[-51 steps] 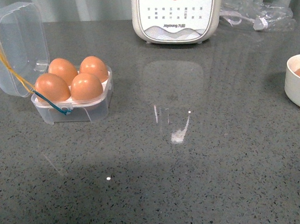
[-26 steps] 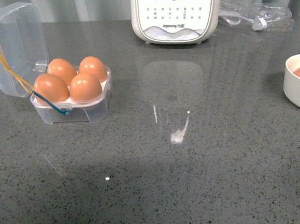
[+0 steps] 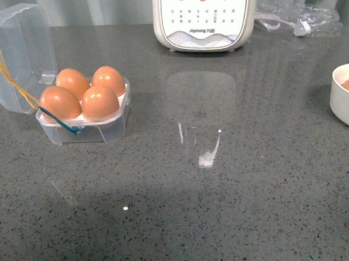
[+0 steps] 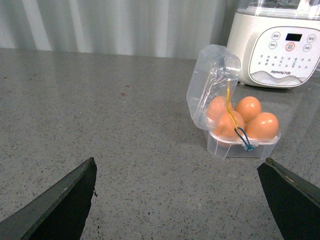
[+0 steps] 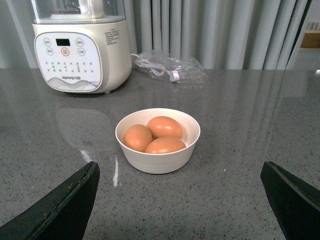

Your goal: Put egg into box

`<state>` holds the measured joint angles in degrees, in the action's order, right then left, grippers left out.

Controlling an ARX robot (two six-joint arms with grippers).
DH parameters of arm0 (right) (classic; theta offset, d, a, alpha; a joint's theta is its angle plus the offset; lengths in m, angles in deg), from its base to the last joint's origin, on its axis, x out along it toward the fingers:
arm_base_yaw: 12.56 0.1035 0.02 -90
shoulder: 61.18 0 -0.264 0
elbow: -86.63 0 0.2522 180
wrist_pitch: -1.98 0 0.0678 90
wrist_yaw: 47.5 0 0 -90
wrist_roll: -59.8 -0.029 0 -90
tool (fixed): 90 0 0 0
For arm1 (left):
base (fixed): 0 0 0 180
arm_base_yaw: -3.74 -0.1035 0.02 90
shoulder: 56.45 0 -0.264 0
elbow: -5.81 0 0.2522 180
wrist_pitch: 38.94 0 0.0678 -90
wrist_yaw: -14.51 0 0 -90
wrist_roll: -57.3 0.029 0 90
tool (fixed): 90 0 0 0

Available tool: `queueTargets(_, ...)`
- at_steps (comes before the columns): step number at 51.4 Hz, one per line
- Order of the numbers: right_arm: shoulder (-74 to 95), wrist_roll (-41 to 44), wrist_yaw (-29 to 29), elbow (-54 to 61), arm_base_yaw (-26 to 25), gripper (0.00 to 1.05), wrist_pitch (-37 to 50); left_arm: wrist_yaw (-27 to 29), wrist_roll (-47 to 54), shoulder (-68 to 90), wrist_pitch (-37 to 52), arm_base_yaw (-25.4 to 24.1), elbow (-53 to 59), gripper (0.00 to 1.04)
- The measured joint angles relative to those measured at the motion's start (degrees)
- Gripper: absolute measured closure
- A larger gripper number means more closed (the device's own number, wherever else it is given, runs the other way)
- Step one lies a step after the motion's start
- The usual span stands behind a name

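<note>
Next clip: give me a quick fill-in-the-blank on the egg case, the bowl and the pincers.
1. The box holds ___ eggs.
2. Its lid stands ___.
3. The white bowl holds ___ more.
4. The left pincer and the right pincer are both open and hold ___.
Missing words: four; open; three; nothing.

The countertop (image 3: 259, 208) looks like grey speckled stone, polished and glossy enough to carry reflections. The box (image 3: 111, 128) is clear, shiny plastic; the eggs (image 3: 99, 101) in it have smooth shells with a soft sheen. The bowl (image 5: 157, 161) looks matt white, the Joyoung appliance (image 3: 205, 19) glossy cream plastic, the bag (image 3: 298, 15) crinkled clear film.
</note>
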<state>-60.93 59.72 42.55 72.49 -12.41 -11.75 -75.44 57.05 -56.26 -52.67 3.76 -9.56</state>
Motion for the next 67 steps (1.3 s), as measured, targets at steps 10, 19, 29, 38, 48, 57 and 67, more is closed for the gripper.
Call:
queueTargets(10,0.0,-0.02,0.0,0.0,0.0,0.07,0.0,0.0,0.0,0.0,0.0,0.0,0.0,0.07)
queueTargets(19,0.0,-0.02,0.0,0.0,-0.02,0.07,0.0,0.0,-0.02,0.0,0.0,0.0,0.0,0.07)
queueTargets(29,0.0,-0.02,0.0,0.0,-0.02,0.07,0.0,0.7,-0.66,0.5,-0.74,0.15,-0.15,0.07)
queueTargets(38,0.0,0.0,-0.02,0.0,-0.02,0.07,0.0,-8.0,-11.91,16.28,2.71,-8.74,-2.75,0.07)
queueTargets(48,-0.02,-0.02,0.0,0.0,-0.02,0.07,0.0,-13.64,-10.23,39.93,28.94,-20.52,-7.91,0.07)
queueTargets(57,-0.02,-0.02,0.0,0.0,0.0,0.07,0.0,-12.55,-2.69,67.14,48.96,-20.94,-17.51,0.07)
queueTargets(67,-0.02,0.0,0.0,0.0,0.0,0.07,0.0,-8.41,7.5,84.35,59.56,-19.5,-25.83,0.07)
